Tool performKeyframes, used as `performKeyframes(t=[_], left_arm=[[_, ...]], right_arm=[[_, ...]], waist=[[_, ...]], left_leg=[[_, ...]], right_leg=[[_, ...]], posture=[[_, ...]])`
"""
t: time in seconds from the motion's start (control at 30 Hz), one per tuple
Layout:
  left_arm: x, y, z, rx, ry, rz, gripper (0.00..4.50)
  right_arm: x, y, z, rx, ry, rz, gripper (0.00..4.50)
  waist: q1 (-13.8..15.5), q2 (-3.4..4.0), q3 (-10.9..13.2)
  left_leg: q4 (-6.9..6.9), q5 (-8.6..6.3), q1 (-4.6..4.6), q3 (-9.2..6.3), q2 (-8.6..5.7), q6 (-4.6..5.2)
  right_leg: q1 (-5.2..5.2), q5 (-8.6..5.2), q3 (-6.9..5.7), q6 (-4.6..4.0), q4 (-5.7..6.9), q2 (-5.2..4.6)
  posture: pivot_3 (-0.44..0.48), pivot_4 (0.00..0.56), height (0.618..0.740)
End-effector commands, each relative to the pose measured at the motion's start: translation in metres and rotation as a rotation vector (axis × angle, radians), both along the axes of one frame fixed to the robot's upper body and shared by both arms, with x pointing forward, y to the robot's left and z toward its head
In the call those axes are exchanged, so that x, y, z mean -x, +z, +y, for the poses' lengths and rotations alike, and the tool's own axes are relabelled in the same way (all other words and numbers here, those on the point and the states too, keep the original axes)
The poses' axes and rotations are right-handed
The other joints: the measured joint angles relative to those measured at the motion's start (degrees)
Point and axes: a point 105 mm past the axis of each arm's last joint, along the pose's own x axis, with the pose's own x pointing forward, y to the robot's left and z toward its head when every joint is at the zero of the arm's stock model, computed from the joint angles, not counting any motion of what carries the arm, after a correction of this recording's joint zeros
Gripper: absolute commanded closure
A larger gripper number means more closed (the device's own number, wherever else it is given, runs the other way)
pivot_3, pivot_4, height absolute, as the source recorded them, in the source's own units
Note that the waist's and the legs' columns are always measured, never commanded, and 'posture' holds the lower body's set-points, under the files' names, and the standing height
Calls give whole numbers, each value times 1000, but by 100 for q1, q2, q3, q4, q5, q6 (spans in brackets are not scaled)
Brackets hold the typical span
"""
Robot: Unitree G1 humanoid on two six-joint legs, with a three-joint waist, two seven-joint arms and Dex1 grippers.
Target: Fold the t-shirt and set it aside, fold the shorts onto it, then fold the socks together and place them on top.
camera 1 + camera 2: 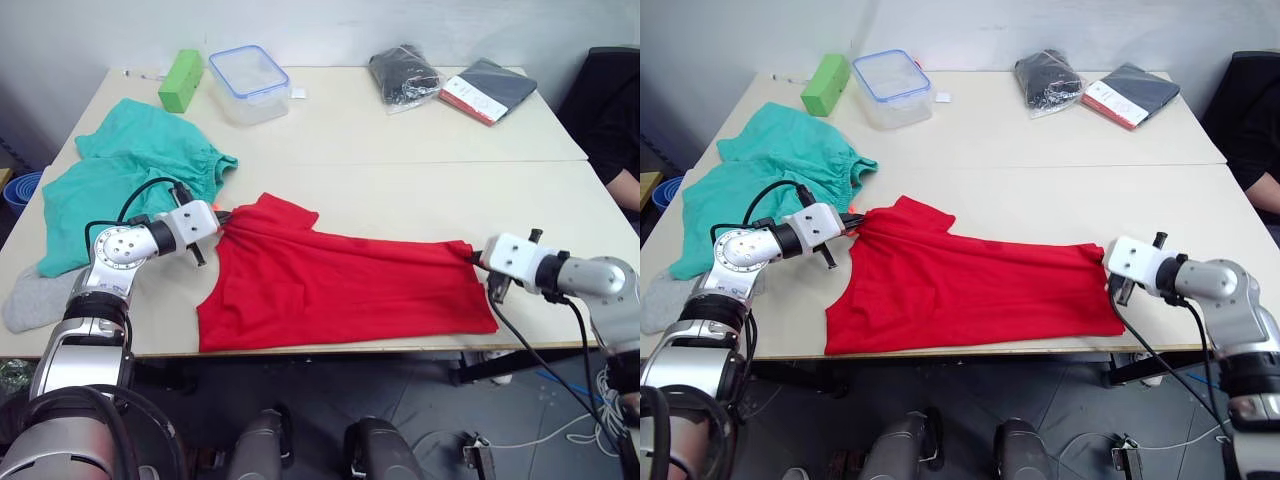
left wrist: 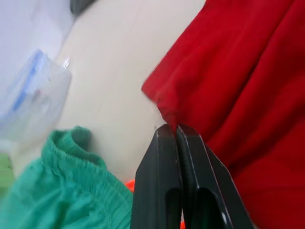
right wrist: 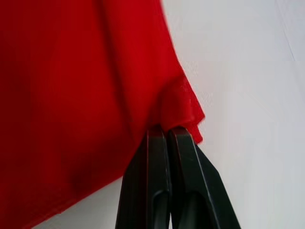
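— On the table [image 1: 420, 190], head views first: what lies where?
— Red t-shirt [image 1: 340, 285] spread flat across the near half, stretched wide between both arms. Teal-green shorts [image 1: 120, 180] at about ten o'clock from it, crumpled, their gathered waistband just beside the shirt's left corner. Light grey socks [image 1: 30, 300] at the near left edge, at about nine o'clock from the shirt, partly tucked under the shorts.
— And the hands?
— Left gripper [image 1: 222, 214] pinched on the shirt's far left corner; right gripper [image 1: 474, 256] pinched on its far right corner.
— Anything else up there?
— At the far side: green block [image 1: 181, 79] at eleven o'clock, clear lidded box [image 1: 248, 82] next to it (blue rim), black bagged bundle [image 1: 403, 74] at one o'clock, dark folder [image 1: 488, 89] beyond that. Blue bowl [image 1: 20, 188] off the left edge, below table level.
— Left wrist view?
— Two black fingers [image 2: 157, 186] pressed together, a fold of red cloth caught at their tips. Shorts' ruffled waistband close alongside, a bit of orange drawstring [image 2: 129, 183] showing next to the fingers. Clear box blurred in the distance.
— Right wrist view?
— Fingers [image 3: 157, 181] closed flat on a bunched corner of red hem, pale tabletop beside it.
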Motion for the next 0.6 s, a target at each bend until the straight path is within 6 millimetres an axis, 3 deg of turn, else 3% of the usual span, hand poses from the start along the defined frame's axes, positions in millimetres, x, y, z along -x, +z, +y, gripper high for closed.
performKeyframes(t=[0.03, 0.17, 0.27, 0.33, 0.43, 0.57, 0.6], left_arm=[[7, 13, 5, -57, -11, -136, 4500], [10, 6, 7, -70, -3, -150, 4500], [10, -3, 10, -6, 13, -63, 4500], [11, -11, 12, 90, 21, 60, 4068], [16, -12, 12, 157, 7, 156, 3260], [25, -11, 17, 271, 1, 343, 1950], [29, -6, 20, 326, 5, 427, 1675]], right_arm=[[1, 13, -7, 98, 28, -141, 4473], [-4, 8, -14, 126, -4, -171, 4473], [-3, 6, -8, 53, 4, -141, 4473], [1, 4, -2, -5, 25, -104, 4500], [5, 3, 3, -44, 43, -67, 3888], [14, 7, 8, -65, 76, -51, 2444], [17, 16, 10, -103, 75, -50, 2157]], waist=[[-9, 0, 0], [21, 0, 0], [28, 0, 0], [26, 0, 0], [27, 0, 0], [29, 0, 0], [30, 0, 0]], left_leg=[[0, 0, 1, 0, 0, 0], [-1, 0, -1, -2, -1, -1], [-3, 1, -3, -2, -1, -2], [-3, 2, -1, -2, 0, -3], [-2, 3, -1, -3, 1, -5], [0, 3, 1, -6, 1, -5], [0, 3, 1, -8, 1, -5]], right_leg=[[0, 0, 5, 0, 2, -1], [-1, 0, 4, 0, 2, -2], [-2, 0, 2, 0, 2, -2], [1, 0, -1, 0, 1, 1], [2, 0, -2, 0, 1, 4], [8, 0, -1, 0, 1, 4], [8, 0, -2, 0, 1, 4]], posture=[[0, 150, 740], [0, 150, 740], [0, 150, 740], [0, 150, 740], [0, 150, 740], [0, 150, 740], [0, 150, 740]])
